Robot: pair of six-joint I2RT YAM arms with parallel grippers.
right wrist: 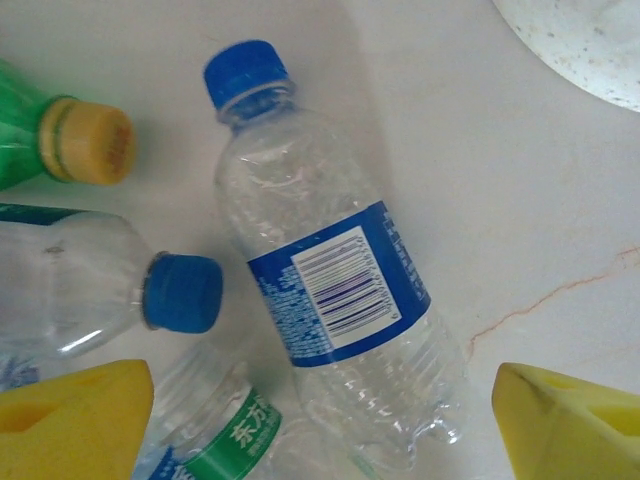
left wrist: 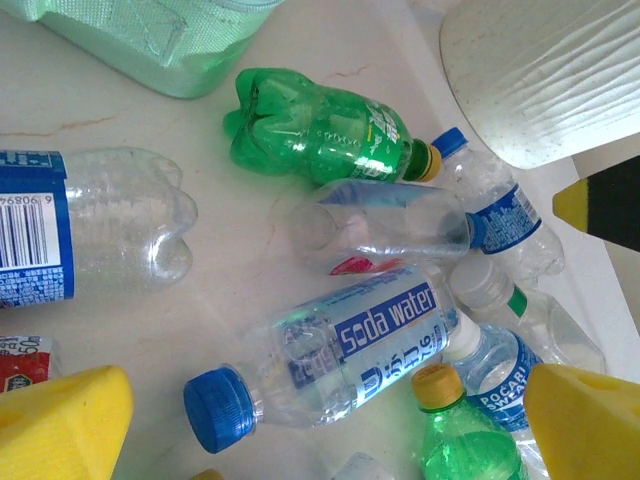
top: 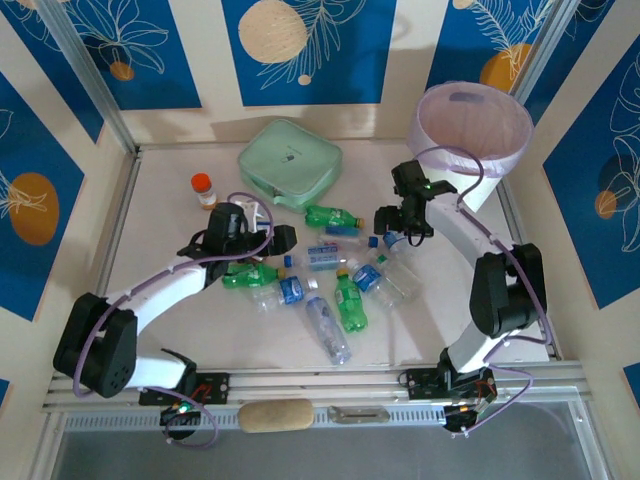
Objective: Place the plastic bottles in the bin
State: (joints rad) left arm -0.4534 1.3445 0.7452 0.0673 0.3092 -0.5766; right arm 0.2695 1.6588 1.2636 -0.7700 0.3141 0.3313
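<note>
Left claw (left wrist: 320, 430) wide open, empty; right claw (right wrist: 322, 420) open above a blue-capped bottle (right wrist: 330, 290)

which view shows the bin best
The top external view: the whole bin shows, with its rim and pale lilac liner. The left wrist view catches part of its white wall; the right wrist view, a curved white edge in the top corner.

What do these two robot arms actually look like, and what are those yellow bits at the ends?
The left arm and right arm are white tubes with chunky black joints, a lilac cable looped along each. The yellow bits are wedge-shaped fingers.
</note>
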